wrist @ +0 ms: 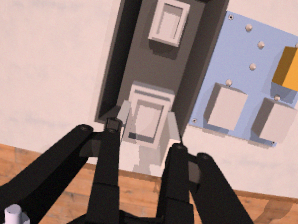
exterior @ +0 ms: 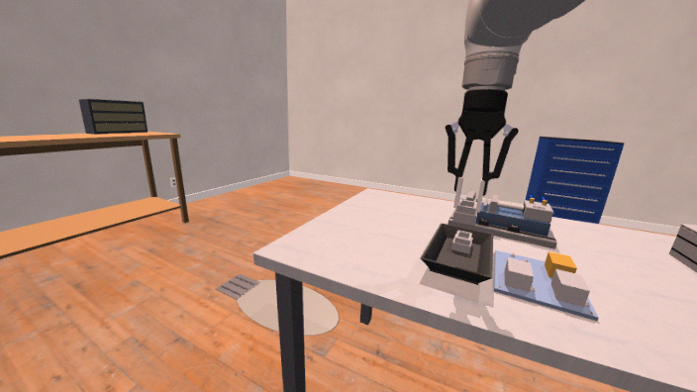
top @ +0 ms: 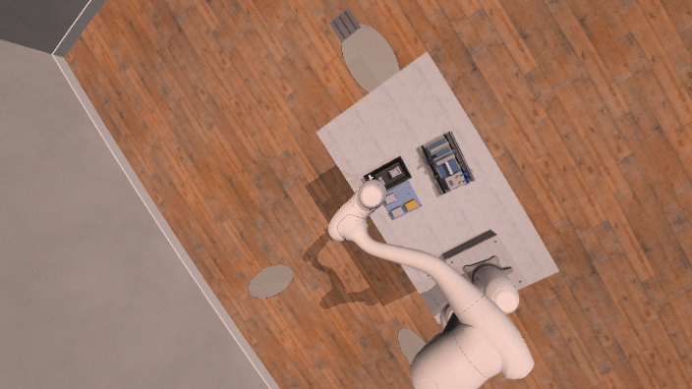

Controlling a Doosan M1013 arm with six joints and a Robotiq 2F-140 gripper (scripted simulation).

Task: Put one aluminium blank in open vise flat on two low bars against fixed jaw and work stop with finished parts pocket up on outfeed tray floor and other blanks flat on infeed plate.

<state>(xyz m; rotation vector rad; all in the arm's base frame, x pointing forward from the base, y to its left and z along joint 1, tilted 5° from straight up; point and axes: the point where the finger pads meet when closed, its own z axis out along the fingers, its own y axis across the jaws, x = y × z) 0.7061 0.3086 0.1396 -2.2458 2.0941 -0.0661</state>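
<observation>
I hold a silver, rectangular pocketed part [exterior: 468, 204] [wrist: 149, 120] clamped in my gripper [exterior: 469, 198] [wrist: 146, 118], above one end of the black, rectangular tray [exterior: 452, 270] [wrist: 204, 60]. A second silver pocketed part [top: 395, 172] [exterior: 462, 243] [wrist: 169, 22] sits inside; two silver blocks and an orange-yellow block [top: 411, 205] [exterior: 561, 262] [wrist: 287, 70] occupy the pale-blue plate [top: 403, 192] [exterior: 540, 290] [wrist: 216, 75] alongside.

Top camera—overhead (exterior oblique).

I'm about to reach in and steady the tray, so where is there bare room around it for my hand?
The white table shows bare beyond the outfeed tray's side away from the infeed plate. Crowded: the plate's side, and the gripper holding a finished part.
</observation>
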